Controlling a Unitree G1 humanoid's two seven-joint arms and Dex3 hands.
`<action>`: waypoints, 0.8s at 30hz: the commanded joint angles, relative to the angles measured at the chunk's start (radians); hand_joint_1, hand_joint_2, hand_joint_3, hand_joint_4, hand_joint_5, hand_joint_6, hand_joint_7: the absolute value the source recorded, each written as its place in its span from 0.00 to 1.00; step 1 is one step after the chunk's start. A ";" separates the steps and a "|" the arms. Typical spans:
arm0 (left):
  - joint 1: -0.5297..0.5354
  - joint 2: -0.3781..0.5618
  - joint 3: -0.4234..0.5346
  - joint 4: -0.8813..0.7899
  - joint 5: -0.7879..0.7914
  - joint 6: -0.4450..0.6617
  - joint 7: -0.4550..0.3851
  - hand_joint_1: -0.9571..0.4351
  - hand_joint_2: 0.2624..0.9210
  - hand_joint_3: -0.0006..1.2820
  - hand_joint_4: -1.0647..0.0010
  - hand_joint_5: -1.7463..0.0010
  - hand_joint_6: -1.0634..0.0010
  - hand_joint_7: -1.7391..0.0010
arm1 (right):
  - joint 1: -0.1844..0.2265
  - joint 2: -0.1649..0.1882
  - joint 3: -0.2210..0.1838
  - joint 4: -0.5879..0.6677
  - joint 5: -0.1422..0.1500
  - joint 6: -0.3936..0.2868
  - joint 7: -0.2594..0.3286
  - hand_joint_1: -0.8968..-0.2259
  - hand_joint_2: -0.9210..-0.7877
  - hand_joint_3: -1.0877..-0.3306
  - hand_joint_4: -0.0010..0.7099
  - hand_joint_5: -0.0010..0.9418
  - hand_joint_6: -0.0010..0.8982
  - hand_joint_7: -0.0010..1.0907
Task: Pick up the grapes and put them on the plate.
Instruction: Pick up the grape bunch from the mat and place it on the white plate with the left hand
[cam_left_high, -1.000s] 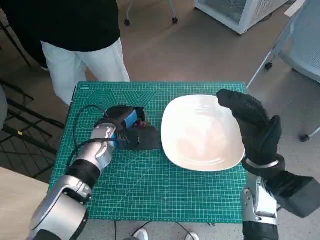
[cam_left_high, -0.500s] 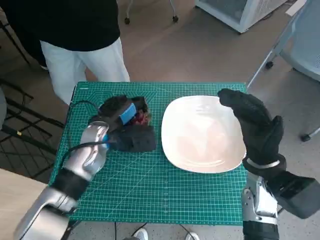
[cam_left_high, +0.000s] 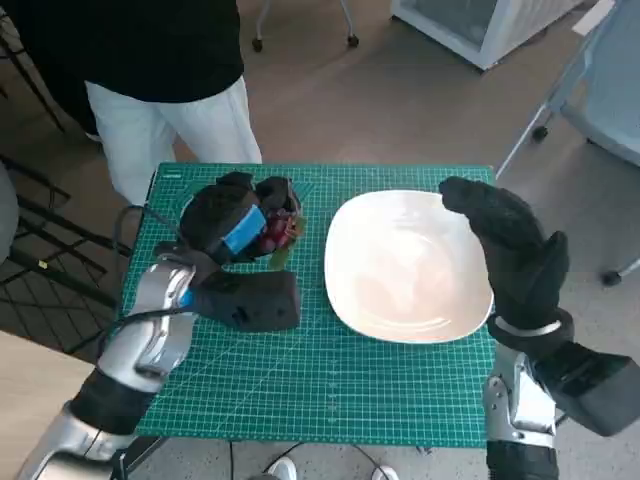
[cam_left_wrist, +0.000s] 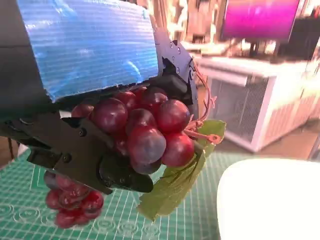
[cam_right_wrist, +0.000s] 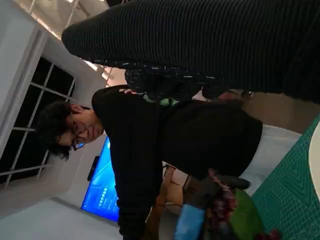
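Between my left hand's (cam_left_high: 232, 225) fingers (cam_left_wrist: 85, 155): grapes (cam_left_wrist: 145, 130), gripped clear of the mat (cam_left_high: 300, 380), the plate (cam_left_high: 405, 265) just beside. Likely a light, loosely jointed cluster; hold the bunch's body. My right hand (cam_left_high: 510, 250) hovers empty, fingers spread.

Grape bunches (cam_left_high: 277, 229): one
Plates (cam_left_high: 405, 266): one
Cutting mats (cam_left_high: 330, 390): one
Robot hands: two
Persons (cam_left_high: 150, 60): one

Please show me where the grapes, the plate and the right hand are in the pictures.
grapes (cam_left_wrist: 145, 130), left wrist view, on the middle berries of the bunch
plate (cam_left_high: 405, 265), head view, on its bare centre
right hand (cam_left_high: 515, 250), head view, on the glove's back
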 joint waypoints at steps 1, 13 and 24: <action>0.010 0.005 0.015 -0.052 0.021 0.010 -0.026 0.69 1.00 0.13 0.43 0.26 0.54 0.28 | 0.003 -0.005 -0.004 0.017 -0.001 0.004 -0.002 0.57 0.00 0.62 0.40 0.01 0.00 0.48; -0.065 -0.081 -0.030 -0.007 0.040 0.008 -0.062 0.69 1.00 0.12 0.41 0.28 0.53 0.28 | 0.001 -0.014 -0.020 0.018 0.019 0.006 0.007 0.58 0.00 0.63 0.41 0.01 0.00 0.48; -0.245 -0.215 -0.129 0.199 0.056 -0.045 -0.076 0.69 1.00 0.13 0.43 0.25 0.52 0.30 | 0.025 -0.022 -0.030 -0.023 0.036 0.009 0.006 0.55 0.00 0.65 0.42 0.01 0.01 0.47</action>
